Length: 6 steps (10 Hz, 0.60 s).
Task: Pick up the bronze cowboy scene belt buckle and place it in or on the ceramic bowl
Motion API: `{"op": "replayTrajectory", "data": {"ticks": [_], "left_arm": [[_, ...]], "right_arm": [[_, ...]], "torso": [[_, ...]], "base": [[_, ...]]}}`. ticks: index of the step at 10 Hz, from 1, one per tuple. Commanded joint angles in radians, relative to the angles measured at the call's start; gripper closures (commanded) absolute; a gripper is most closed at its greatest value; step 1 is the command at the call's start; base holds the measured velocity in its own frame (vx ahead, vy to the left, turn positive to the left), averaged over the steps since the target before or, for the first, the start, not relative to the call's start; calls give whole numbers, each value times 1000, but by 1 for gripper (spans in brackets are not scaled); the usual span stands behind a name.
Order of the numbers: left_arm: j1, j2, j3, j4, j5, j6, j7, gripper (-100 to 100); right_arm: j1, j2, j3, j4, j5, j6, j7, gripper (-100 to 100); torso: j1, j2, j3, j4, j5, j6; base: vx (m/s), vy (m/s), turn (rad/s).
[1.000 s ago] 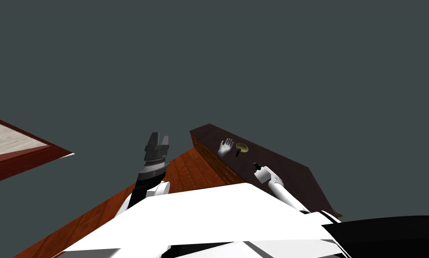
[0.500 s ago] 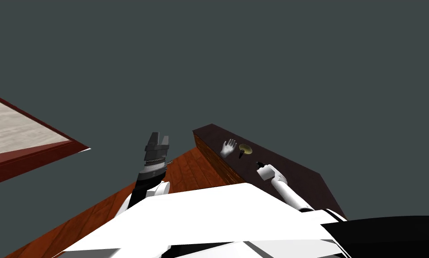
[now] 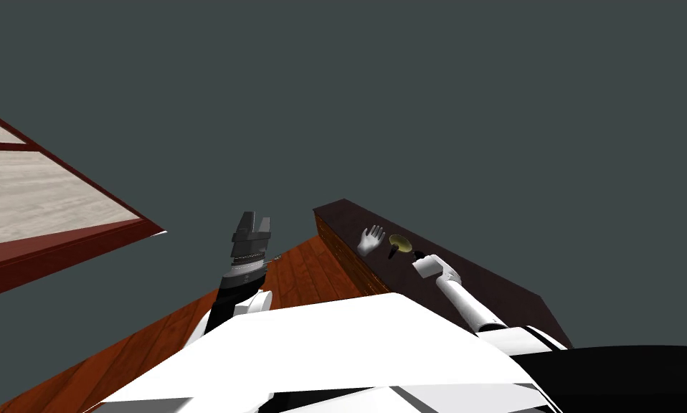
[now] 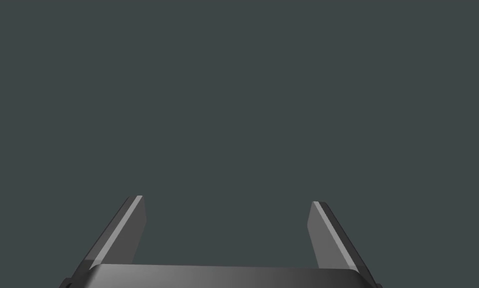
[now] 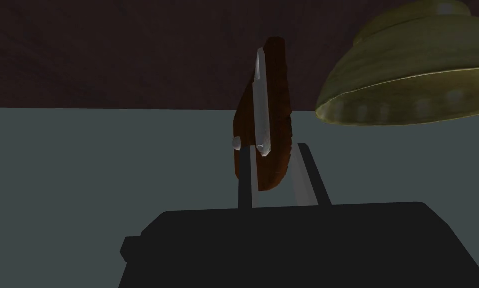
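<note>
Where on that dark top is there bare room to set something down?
Free: the dark top beside the right forearm, toward its near end. Crowded: the far end, with white hand figure, olive bowl, buckle and right gripper.

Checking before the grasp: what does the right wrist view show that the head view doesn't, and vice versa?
Right wrist view adds the flat reddish-brown buckle, seen edge-on ahead of the right gripper. Head view adds a white hand-shaped ornament, the open left gripper and red-brown floorboards. Both show the olive-green bowl and the dark brown tabletop.
</note>
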Motion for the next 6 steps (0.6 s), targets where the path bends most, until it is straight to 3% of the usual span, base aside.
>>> {"op": "replayTrajectory", "data": {"ticks": [1, 6], "left_arm": [[0, 0, 0, 0, 0, 0, 0, 0], [0, 0, 0, 0, 0, 0, 0, 0]], "right_arm": [[-33, -19, 6, 3, -16, 21, 23, 100], [-114, -93, 26, -50, -78, 114, 104, 100]], "torso": [[0, 0, 0, 0, 0, 0], [0, -2, -1, -1, 0, -2]], "base": [[58, -17, 129], [66, -22, 134]]}}
